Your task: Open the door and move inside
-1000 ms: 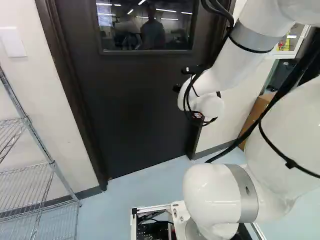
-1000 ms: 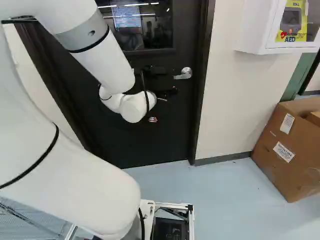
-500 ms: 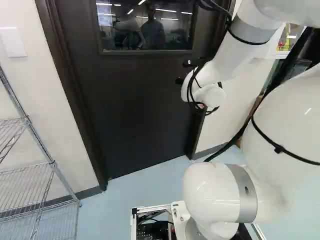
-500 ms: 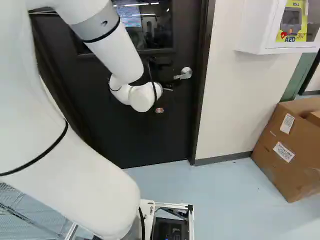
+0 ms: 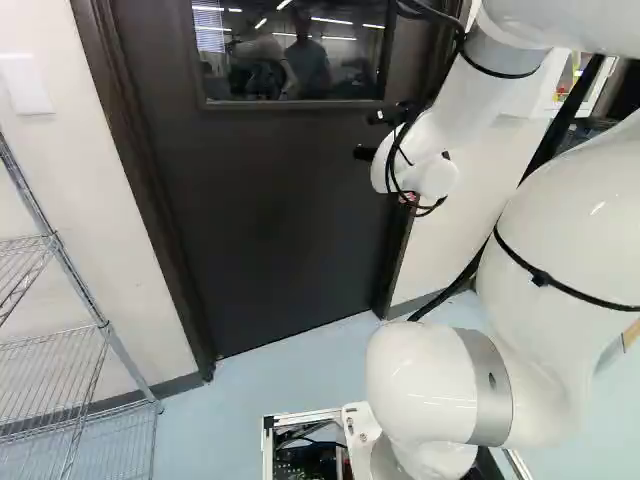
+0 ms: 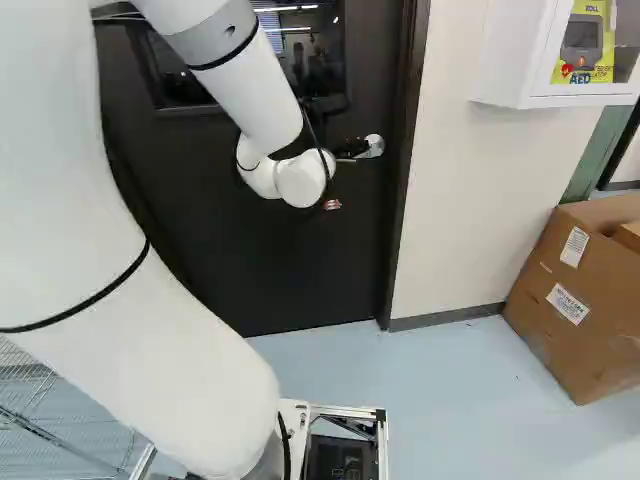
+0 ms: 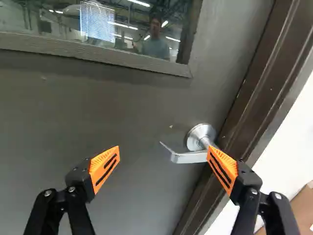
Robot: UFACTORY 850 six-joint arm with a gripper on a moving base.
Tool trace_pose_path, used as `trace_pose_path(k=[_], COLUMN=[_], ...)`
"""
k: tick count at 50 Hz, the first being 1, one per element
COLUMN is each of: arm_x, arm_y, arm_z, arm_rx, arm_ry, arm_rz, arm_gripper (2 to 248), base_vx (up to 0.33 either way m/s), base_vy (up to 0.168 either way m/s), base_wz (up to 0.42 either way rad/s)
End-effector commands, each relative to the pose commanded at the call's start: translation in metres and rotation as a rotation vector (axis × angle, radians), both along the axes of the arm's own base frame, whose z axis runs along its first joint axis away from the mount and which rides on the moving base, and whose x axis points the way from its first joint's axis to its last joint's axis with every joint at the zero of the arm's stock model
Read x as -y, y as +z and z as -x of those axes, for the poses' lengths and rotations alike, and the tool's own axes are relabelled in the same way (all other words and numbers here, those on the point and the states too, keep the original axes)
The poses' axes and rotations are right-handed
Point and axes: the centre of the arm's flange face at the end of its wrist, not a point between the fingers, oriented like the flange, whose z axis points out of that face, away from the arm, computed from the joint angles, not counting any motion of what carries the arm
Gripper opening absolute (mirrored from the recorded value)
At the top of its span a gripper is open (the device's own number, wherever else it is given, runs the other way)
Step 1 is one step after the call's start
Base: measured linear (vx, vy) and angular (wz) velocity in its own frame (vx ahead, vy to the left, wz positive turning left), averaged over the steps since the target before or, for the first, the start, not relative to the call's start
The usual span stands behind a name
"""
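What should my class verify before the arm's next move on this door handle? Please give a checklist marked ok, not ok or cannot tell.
1. Door shut within its frame, ready to open: ok.
2. Gripper open: ok, fingers wide apart.
3. Handle lined up: ok, its lever shows mostly between the fingers in the wrist view.
4. Handle gripped: not ok, the fingers are not closed on it.
5. Gap between handle and nearer orange pad: cannot tell, the pad overlaps the lever's neck in the wrist view.
6. Door unlocked: cannot tell.
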Motion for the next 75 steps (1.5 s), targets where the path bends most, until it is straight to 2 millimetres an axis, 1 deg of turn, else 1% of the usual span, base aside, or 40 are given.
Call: trace_pose_path(k=[15, 21, 37, 53, 66, 75], arm_x=[0.013, 0.018, 0.029, 0.028, 0.029, 0.029], arm_y=[0.014, 0.017, 0.015, 0.014, 0.013, 0.007], arm_z=[-0.009, -0.011, -0.018, -0.03, -0.037, -0.041], arm_rx=[0.009, 0.006, -0.015, -0.029, -0.03, -0.041], arm_ry=[0.058, 0.077, 0.13, 0.185, 0.198, 0.2], arm_rz=[0.084, 0.113, 0.176, 0.218, 0.225, 0.22], arm_gripper=[247, 247, 247, 247, 247, 247], base_vx=[0.0, 0.0, 0.0, 0.0, 0.0, 0.0], base_vy=[0.0, 0.0, 0.0, 0.0, 0.0, 0.0], base_wz=[0.0, 0.0, 0.0, 0.0, 0.0, 0.0])
